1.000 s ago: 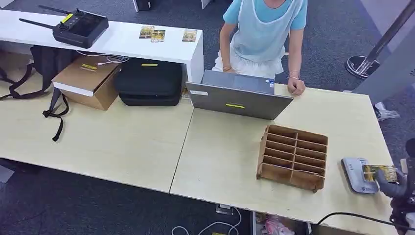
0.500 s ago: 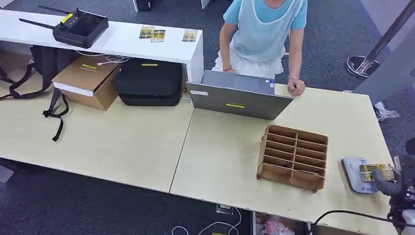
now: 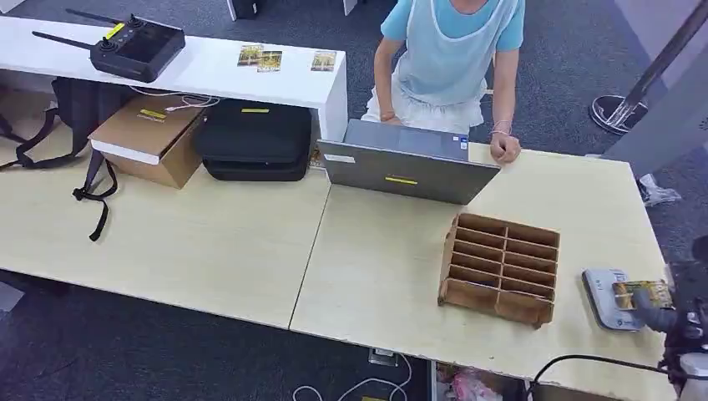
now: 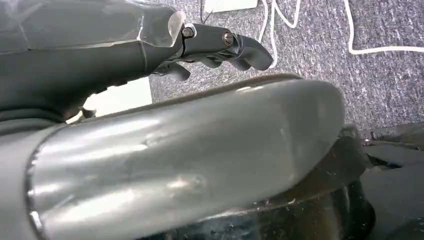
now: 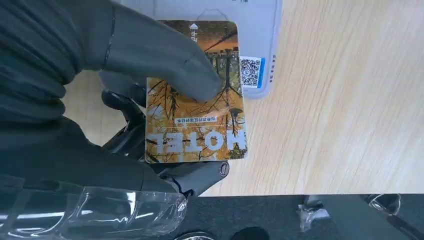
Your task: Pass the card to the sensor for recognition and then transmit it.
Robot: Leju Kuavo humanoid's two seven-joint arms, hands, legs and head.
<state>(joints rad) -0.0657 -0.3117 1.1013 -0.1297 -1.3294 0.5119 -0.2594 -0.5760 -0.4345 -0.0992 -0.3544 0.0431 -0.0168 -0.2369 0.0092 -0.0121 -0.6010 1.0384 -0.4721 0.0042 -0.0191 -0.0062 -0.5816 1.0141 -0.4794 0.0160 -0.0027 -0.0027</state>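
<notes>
My right hand [image 5: 125, 95] pinches the card [image 5: 195, 100] between thumb and the fingers beneath it, the far end of the card reaching over the near end of the sensor [image 3: 608, 294], the rest hanging over bare tabletop [image 3: 392, 276]. My left hand [image 4: 220, 47] hangs by the floor, fingers curled in on nothing.

The risks, as I judge them: my thumb covers only part of the card's face, so a tilt of the wrist could let it slide out and drop beside the reader. The card overlaps just the sensor's edge nearest my hand; if that is short of the reading zone, recognition may fail. Pressing lower could nudge the sensor, which sits close to the tabletop's edge on my side. Handing it on afterwards, I would have to clear the wooden divider box [image 3: 499, 267] just beyond the sensor.

Compared with a second ago, my hand has moved forward slightly and the card sits a touch nearer the sensor's middle; everything else stays put.
</notes>
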